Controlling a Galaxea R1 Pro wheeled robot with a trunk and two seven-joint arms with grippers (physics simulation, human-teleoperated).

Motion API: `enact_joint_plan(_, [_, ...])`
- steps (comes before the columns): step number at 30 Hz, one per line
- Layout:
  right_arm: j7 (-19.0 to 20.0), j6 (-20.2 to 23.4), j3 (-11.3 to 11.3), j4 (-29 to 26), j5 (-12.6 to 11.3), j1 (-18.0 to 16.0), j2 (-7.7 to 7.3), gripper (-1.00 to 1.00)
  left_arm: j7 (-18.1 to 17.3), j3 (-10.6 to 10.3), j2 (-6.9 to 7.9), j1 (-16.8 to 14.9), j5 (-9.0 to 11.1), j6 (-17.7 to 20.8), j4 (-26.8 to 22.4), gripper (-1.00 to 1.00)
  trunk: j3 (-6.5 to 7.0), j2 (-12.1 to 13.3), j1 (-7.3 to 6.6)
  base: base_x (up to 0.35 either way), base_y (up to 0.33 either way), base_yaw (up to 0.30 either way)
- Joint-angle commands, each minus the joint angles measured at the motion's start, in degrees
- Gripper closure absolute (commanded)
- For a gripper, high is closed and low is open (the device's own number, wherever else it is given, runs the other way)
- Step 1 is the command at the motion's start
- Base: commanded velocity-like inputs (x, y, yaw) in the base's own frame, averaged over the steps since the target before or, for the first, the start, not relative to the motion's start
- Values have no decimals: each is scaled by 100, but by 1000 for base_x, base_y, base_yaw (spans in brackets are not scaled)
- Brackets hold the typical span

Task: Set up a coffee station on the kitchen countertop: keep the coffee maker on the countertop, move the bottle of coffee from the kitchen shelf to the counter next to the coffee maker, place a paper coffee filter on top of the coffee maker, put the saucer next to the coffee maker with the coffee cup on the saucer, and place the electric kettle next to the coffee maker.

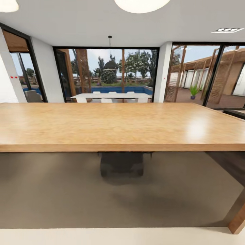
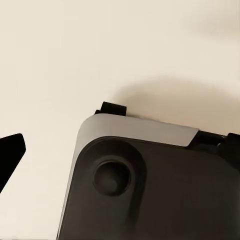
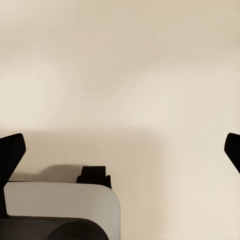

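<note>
Head view: a big orange-brown wooden table [image 1: 112, 124] spans the frame, windows and a pool behind; none of the coffee things are in sight.
Left gripper [image 2: 120, 150]: over pale floor [image 2: 75, 60] above the robot's base [image 2: 150, 185]; jaws' state cannot be told.
Right gripper [image 3: 120, 150]: jaws wide, holding nothing.

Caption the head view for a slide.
Robot faces a large bare wooden table, with glass doors and a pool beyond.

The wooden table [image 1: 122, 124] runs past both side edges, its right leg [image 1: 238, 217] cropped.
</note>
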Motion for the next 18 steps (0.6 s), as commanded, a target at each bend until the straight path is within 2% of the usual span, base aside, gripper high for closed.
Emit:
enact_joint_plan(1, [-1,-19,1,4,1,-3,-1,-100,-3,17,-3,3,2,-7,-9,-100,-5,-3,0,-3,-2,233])
enact_joint_plan(18, [-1,-20,10,4,2,-2,-1,-100,0,17,-3,3,2,-8,-8,-100,-5,-3,0,0,0,238])
